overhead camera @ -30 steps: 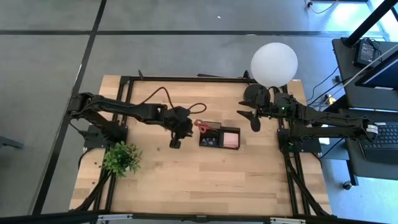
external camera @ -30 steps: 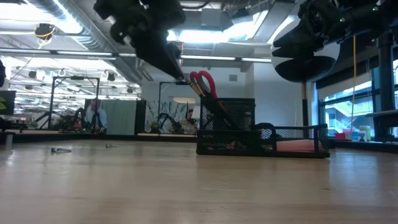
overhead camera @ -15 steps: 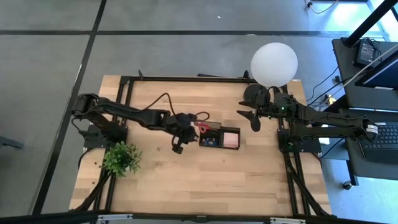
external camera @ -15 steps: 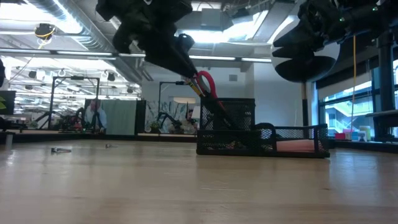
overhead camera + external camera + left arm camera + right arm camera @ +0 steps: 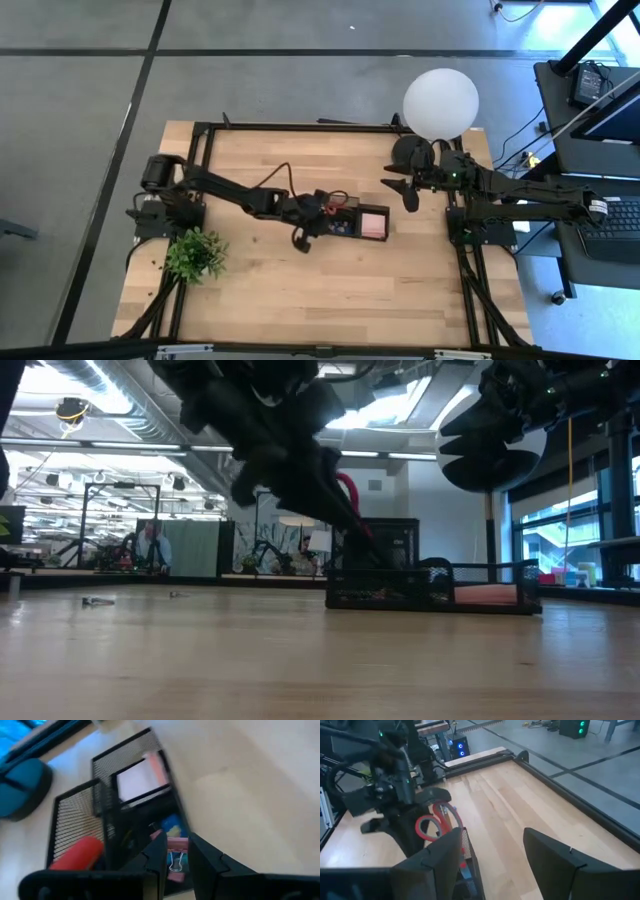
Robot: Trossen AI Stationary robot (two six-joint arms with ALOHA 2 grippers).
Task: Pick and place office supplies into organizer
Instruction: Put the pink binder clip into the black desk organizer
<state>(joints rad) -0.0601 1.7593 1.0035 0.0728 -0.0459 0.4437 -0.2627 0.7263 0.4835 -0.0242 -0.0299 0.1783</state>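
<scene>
The organizer (image 5: 352,219), a black mesh tray, stands mid-table. The red-handled scissors (image 5: 326,206) stand blades down in its tall left compartment. A pink sticky-note pad (image 5: 373,222) lies in the right compartment and a small blue eraser (image 5: 172,827) in a low one. My left gripper (image 5: 176,857) reaches in slanting down from the left over the organizer's left part (image 5: 355,530), shut on a pink binder clip (image 5: 176,851). My right gripper (image 5: 490,855) waits open at the far right, beside the lamp base (image 5: 410,152), with nothing between its fingers. My left gripper pinches the pink binder clip between its two fingertips, and the clip's silver wire loop (image 5: 175,864) shows in the gap. The fingers come slanting down from the table's left. The clip sits over the organizer's low compartment; whether it or the fingers touch the mesh, I cannot tell.
A small green potted plant (image 5: 195,255) stands near the front left. A lamp with a white globe (image 5: 440,102) stands at the far right. Small loose items (image 5: 98,600) lie on the table's left part. The near half of the table (image 5: 330,300) is bare wood.
My left gripper has moved toward the table's right edge and down, onto the organizer's left part, rolling somewhat, and has stayed shut on the clip. The organizer has shifted a little toward the right edge.
</scene>
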